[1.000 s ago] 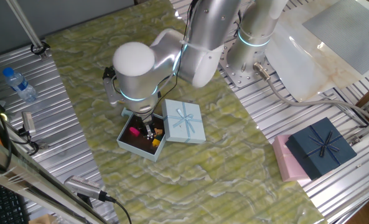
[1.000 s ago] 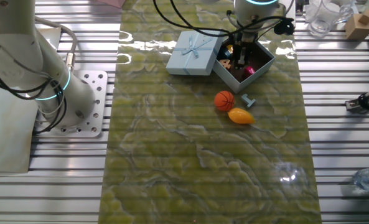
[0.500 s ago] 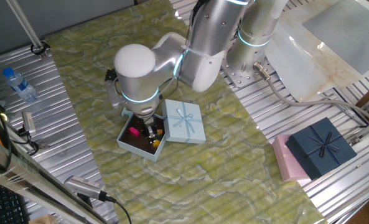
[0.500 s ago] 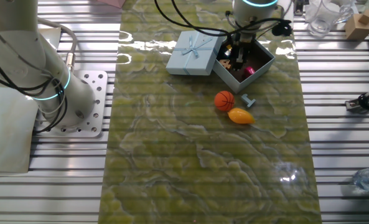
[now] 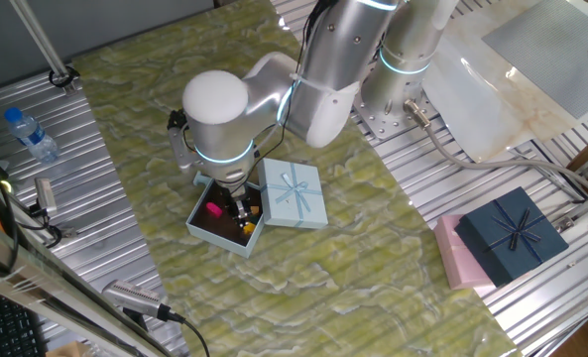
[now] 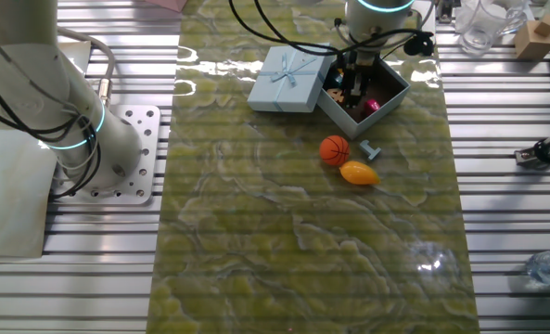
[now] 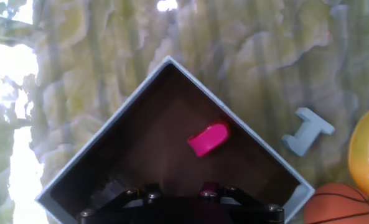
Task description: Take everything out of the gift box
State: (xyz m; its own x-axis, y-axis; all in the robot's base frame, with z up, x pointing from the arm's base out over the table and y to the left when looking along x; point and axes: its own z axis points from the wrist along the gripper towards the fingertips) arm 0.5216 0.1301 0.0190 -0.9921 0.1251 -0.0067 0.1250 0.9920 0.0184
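Observation:
The pale-blue gift box stands open, its bowed lid lying beside it. My gripper reaches down into the box, its fingers about half open; I cannot make out whether they hold anything. A magenta piece and small yellow and orange bits lie inside. The other fixed view shows the gripper in the box, with the orange basketball, the yellow mango and a small pale-blue piece out on the mat. In the hand view, the magenta piece lies on the brown floor.
A dark navy box with a bow rests on a pink box at the right, off the mat. A water bottle and tools lie on the left metal surface. Glassware stands near the box.
The arm has shifted slightly and the hand has lowered a little over the box. The toys on the mat and in the box have not moved.

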